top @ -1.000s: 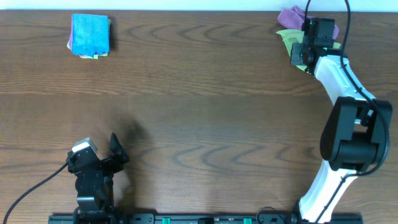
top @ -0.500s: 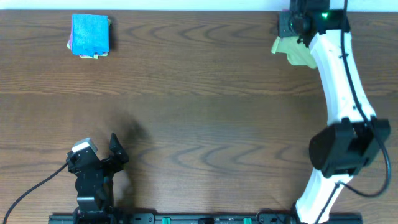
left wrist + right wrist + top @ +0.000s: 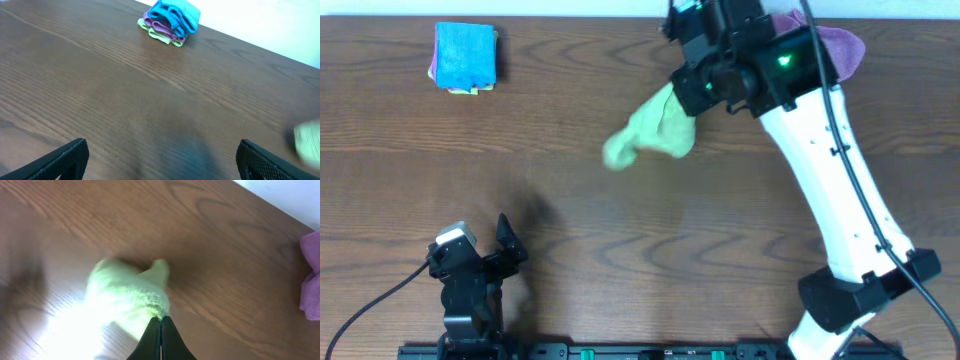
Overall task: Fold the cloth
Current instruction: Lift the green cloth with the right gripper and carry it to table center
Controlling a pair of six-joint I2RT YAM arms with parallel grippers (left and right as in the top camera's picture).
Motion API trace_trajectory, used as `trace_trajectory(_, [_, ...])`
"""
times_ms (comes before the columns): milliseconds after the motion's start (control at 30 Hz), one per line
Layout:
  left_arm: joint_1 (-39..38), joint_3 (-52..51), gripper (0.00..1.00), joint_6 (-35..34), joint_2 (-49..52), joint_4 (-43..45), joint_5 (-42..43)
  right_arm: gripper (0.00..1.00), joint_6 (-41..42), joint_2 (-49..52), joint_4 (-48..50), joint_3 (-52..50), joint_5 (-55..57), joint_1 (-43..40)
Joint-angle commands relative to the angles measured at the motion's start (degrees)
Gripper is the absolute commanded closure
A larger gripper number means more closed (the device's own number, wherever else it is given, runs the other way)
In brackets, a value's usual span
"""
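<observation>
One item is under task: the cloth [image 3: 650, 130], lime-green, bunched into a loose wad. It hangs from the right gripper [image 3: 160, 330] over the middle of the table's [image 3: 620, 230] far half. It shows blurred in every view, and I cannot tell whether its lower end touches the wood.

The right arm reaches from its base at the near right edge diagonally up to the far centre, its white link stretched long and a green light lit near the wrist. Its jaws are pressed together on an upper fold of the cloth; the wrist view shows the two fingers meeting with the fabric pinched between them.

The left arm sits folded at the near left edge. The left gripper [image 3: 162, 147] hovers low over bare wood with its jaws spread wide, holding nothing and touching nothing.

A purple cloth [image 3: 835, 45] lies crumpled at the far edge, just behind the right arm and partly hidden by it. Well apart, in the far left corner, rests a folded stack [image 3: 465, 55]: bright blue on top, purple and pale green layers beneath.
</observation>
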Motion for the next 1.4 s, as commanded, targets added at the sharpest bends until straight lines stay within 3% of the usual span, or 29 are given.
trace_trajectory(0, [-0.1,-1.2,0.05,0.0,-0.3,-0.4,-0.4,0.99,2.2,-0.8,0.0,0.5,8.4,0.5])
trace_trajectory(100, [-0.1,-1.2,0.05,0.0,-0.3,-0.3,-0.4,0.99,5.3,-0.8,0.6,0.5,19.5,-0.4])
trace_trajectory(233, [-0.1,-1.2,0.05,0.0,-0.3,-0.4,-0.4,0.99,13.6,-0.8,2.4,0.5,43.8,-4.2])
trace_trajectory(333, [-0.1,-1.2,0.05,0.0,-0.3,-0.3,-0.4,0.99,13.6,-0.8,2.8,0.5,44.5,-4.9])
trace_trajectory(400, [-0.1,-1.2,0.05,0.0,-0.3,-0.4,-0.4,0.99,12.3,-0.8,0.7,0.5,36.7,-3.0])
trace_trajectory(567, [-0.1,-1.2,0.05,0.0,-0.3,-0.4,-0.4,0.99,2.2,-0.8,-3.8,0.5,-10.9,5.3])
trace_trajectory(600, [-0.1,-1.2,0.04,0.0,-0.3,-0.3,-0.4,0.85,-3.0,-0.8,-4.7,0.5,-21.3,7.3])
trace_trajectory(667, [-0.1,-1.2,0.05,0.0,-0.3,-0.4,-0.4,0.01,-7.6,-0.8,-5.5,0.5,-26.9,10.4])
trace_trajectory(967, [-0.1,-1.2,0.04,0.0,-0.3,-0.4,-0.4,0.01,-4.8,-0.8,-8.2,-0.7,-2.3,13.0])
trace_trajectory(1067, [-0.1,-1.2,0.04,0.0,-0.3,-0.4,-0.4,0.01,0.8,-0.8,-9.1,-5.4,7.8,11.6])
trace_trajectory(1167, [-0.1,-1.2,0.05,0.0,-0.3,-0.4,-0.4,0.05,6.0,-0.8,-6.3,-13.9,6.8,9.0])
trace_trajectory(1367, [-0.1,-1.2,0.05,0.0,-0.3,-0.4,-0.4,0.07,8.2,-0.8,6.3,-33.2,6.4,6.2])
